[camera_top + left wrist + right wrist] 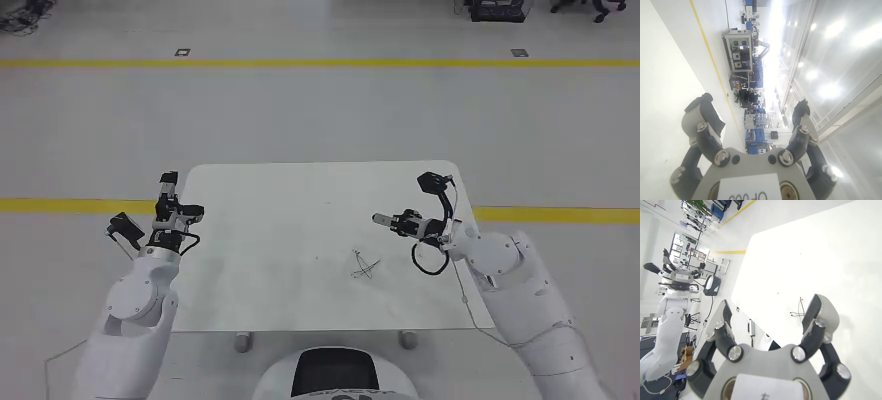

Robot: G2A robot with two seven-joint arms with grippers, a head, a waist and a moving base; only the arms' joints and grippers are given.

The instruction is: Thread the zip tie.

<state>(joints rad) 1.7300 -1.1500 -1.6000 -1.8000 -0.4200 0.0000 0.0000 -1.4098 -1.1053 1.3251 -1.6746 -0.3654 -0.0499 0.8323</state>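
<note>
Two thin black plastic zip ties (365,266), possibly more, lie crossed on the matte white rounded-corner table (290,200), toward its near right part, touching neither claw. Right gripper (770,302) is spread wide with nothing in it. It has ribbed black rubber pads (810,313) on grey metal finger shells (829,311) and silver round-head screws (734,351) at the joints. It sits over the table's right side, near the ties. Left gripper (753,103) is also spread, nothing held, by the table's left edge, well apart from the ties. White paper label (768,387) on its grey palm plate (762,357); dark print cut off by the frame edge.
</note>
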